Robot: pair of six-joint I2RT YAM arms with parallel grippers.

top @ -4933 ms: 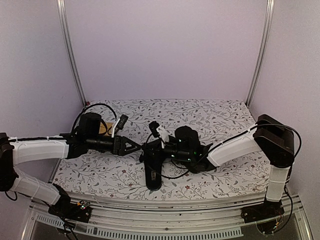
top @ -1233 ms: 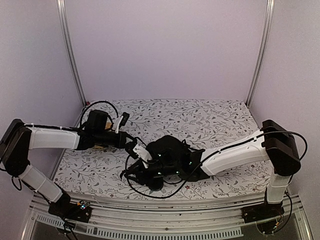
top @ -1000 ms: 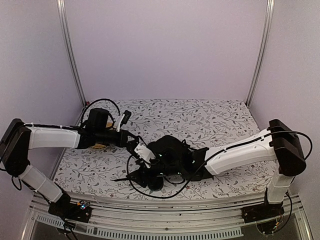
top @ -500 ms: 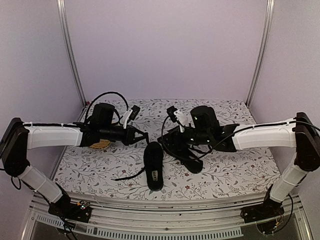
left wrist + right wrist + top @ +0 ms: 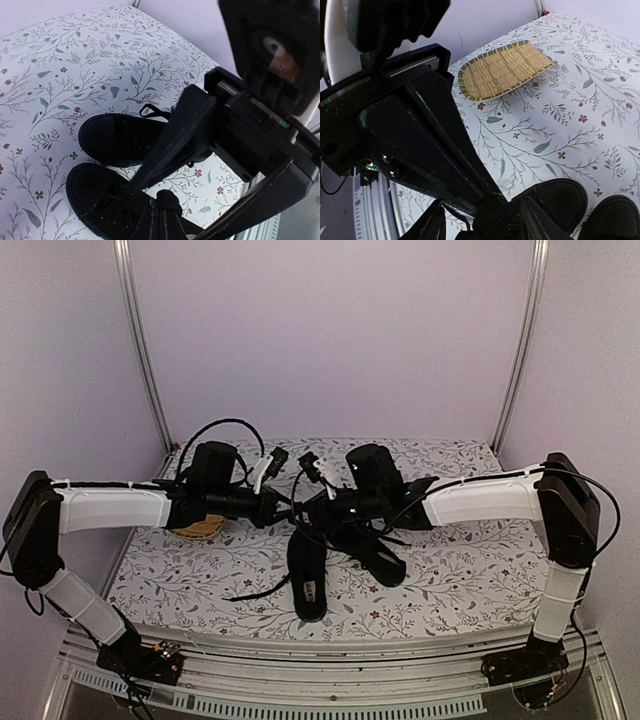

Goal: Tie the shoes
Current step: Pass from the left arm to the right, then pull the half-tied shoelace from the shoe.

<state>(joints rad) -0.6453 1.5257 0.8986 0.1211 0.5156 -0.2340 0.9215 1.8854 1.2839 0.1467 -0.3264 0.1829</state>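
Floral-patterned table (image 5: 455, 585), pair of black shoes (image 5: 307, 585) side by side near its middle, yellow woven mat (image 5: 198, 529) at left

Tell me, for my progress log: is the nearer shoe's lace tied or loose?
Loose. A lace end trails across the tablecloth left of the nearer shoe; no bow shows.

Right gripper (image 5: 486, 231) at the bottom edge, its two fingers (image 5: 433, 223) standing apart. Left gripper (image 5: 489, 214) fills the left half, a black wedge tapering from upper left down to a closed tip that sits between those fingers; contact unclear. Lower right: rounded black toes of the shoes (image 5: 555, 199), side by side on the floral table cover (image 5: 570, 115). Yellow woven mat (image 5: 502, 70) upper centre, well apart from them.
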